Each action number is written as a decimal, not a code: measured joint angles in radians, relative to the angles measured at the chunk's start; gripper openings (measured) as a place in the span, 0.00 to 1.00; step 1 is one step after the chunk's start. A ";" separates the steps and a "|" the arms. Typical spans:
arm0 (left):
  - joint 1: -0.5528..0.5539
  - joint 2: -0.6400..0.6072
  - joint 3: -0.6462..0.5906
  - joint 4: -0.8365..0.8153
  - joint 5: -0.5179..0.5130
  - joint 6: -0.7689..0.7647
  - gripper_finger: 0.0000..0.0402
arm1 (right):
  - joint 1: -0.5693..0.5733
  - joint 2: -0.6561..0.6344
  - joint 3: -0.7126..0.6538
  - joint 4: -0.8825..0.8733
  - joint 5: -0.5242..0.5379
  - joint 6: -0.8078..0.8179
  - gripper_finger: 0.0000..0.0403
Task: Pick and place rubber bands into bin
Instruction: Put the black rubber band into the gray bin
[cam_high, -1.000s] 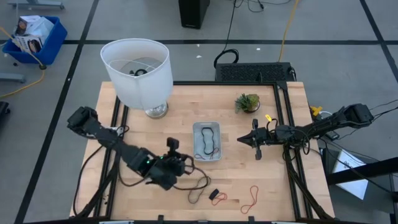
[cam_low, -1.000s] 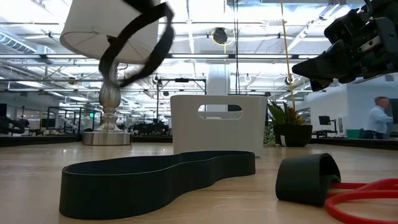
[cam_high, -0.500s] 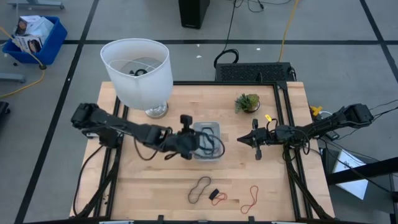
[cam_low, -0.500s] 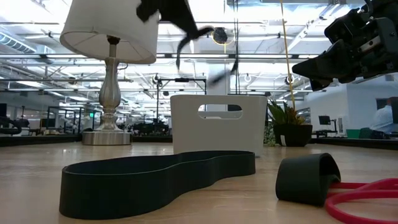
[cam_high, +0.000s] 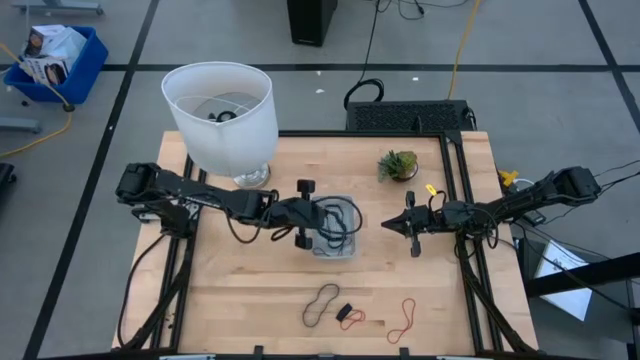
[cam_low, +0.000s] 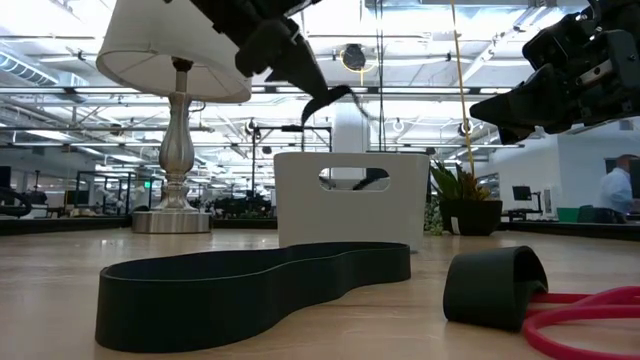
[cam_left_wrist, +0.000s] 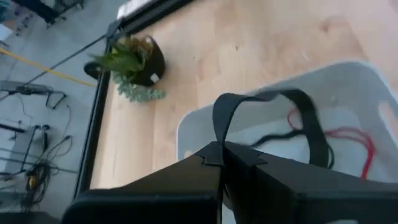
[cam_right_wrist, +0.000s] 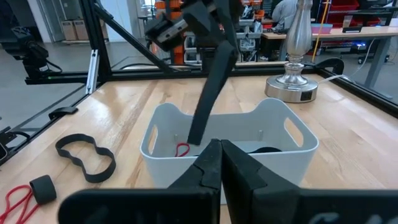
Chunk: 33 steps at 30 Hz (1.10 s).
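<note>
Hanging over the pale grey shallow rectangular bin (cam_high: 334, 226) near the middle of the wooden table (cam_high: 240, 290), the left gripper (cam_high: 312, 224) is being shown with its fingers pressed together on a wide black rubber band (cam_left_wrist: 264, 124), whose loop is drooping down toward the bin's inside. Inside the bin, a thin red rubber band (cam_left_wrist: 348, 134) and a thin dark band are being seen lying on the floor of the tray. The right gripper (cam_high: 392, 225) is being held just beside the bin, on the side away from the left arm, with its fingers closed together on nothing. Nearer the table's front edge than the bin, a dark figure-eight rubber band (cam_high: 320, 304) is lying flat, with a short black rolled piece (cam_high: 345, 312) touching a small red loop beside it, and a second red rubber band (cam_high: 402, 320) a little farther along. Behind the bin, a white lampshade (cam_high: 222, 112) and a small potted plant (cam_high: 397, 165) are standing.
</note>
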 joint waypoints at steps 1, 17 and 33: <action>-0.004 0.000 0.000 0.007 0.001 0.000 0.00 | 0.000 0.000 0.000 0.000 0.000 0.000 0.00; -0.018 0.139 0.000 0.062 0.004 -0.018 0.01 | 0.000 0.000 0.000 -0.010 0.000 0.003 0.00; 0.009 0.223 0.000 0.169 0.047 0.046 0.01 | 0.000 0.000 0.000 -0.014 0.002 0.001 0.00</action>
